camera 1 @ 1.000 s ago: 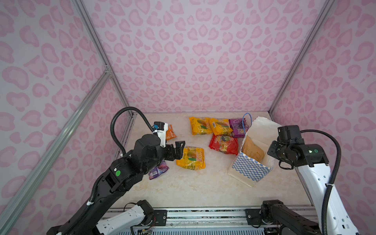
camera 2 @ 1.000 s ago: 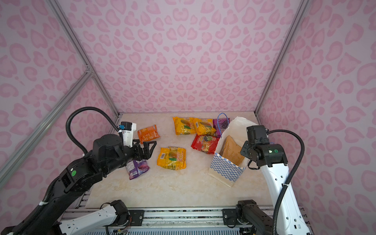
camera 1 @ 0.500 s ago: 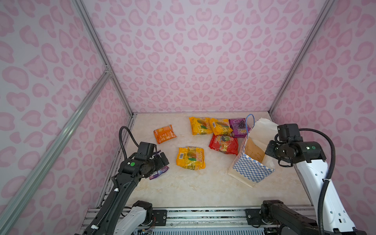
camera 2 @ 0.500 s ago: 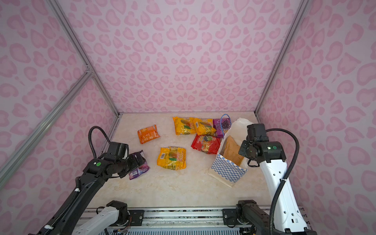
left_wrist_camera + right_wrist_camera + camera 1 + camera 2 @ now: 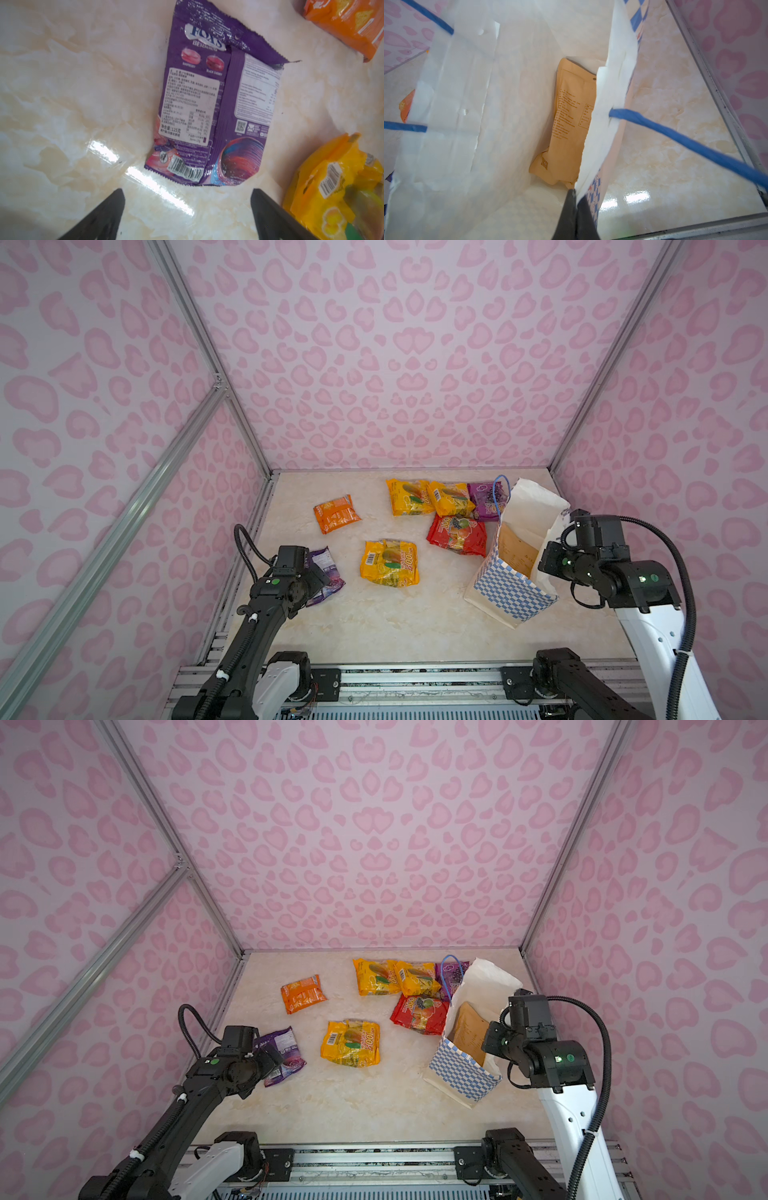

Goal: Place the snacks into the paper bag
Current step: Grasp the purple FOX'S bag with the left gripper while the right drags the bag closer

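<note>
The left claw [image 5: 187, 194] is hanging wide open just short of the purple packet [image 5: 209, 108], which is lying flat on the worktop [image 5: 72, 104] well apart from the paper bag [image 5: 509, 593], with a yellow packet [image 5: 390, 563] sitting between them; the purple packet's long axis is running almost straight away from the claw, barcode end nearest, so the fingers are bracketing its short side; the left arm is plainly the nearer one; the right claw [image 5: 574, 195] is pinching shut on the bag's rim, and one tan packet [image 5: 571, 124] is resting inside; outside the bag I am counting seven: three yellow, two purple, one red packet [image 5: 456, 535], one orange packet [image 5: 336, 513]; the second purple packet [image 5: 484, 499], just behind the bag, is partly hidden, so others may be too.
</note>
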`<state>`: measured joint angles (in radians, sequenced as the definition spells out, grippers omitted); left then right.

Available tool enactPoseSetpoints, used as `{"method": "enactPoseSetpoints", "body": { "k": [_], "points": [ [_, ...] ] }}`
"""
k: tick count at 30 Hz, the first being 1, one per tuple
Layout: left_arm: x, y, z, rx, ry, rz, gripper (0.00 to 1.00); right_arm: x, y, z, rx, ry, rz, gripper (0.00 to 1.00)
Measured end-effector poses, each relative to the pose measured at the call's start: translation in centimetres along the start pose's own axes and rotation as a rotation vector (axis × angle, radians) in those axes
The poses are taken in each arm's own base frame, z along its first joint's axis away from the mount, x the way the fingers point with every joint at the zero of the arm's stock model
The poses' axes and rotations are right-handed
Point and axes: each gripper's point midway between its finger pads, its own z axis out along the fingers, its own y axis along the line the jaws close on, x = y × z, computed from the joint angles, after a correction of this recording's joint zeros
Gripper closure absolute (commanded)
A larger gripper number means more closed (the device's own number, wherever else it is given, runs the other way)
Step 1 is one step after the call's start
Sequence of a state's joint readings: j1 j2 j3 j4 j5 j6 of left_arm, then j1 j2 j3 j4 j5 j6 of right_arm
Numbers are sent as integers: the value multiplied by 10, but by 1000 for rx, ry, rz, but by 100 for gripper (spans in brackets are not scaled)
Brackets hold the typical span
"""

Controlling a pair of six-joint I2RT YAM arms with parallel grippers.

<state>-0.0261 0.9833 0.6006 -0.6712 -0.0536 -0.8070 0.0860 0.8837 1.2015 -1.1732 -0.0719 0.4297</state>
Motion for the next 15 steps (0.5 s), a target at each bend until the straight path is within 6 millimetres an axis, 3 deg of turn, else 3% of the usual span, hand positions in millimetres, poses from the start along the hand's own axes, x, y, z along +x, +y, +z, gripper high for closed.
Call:
{"method": "enactPoseSetpoints", "body": {
  "k": [5,9,15],
  "points": [
    [-8,2,14,-10,-11,14,2,6,6,5,-30,34,-14,100],
    [-4,-6,29,10,35,32,0,9,13,8,-63,63,-23,100],
    [5,-5,47,9,83,43,5,19,21,9,-114,95,-32,100]
  ]
}}
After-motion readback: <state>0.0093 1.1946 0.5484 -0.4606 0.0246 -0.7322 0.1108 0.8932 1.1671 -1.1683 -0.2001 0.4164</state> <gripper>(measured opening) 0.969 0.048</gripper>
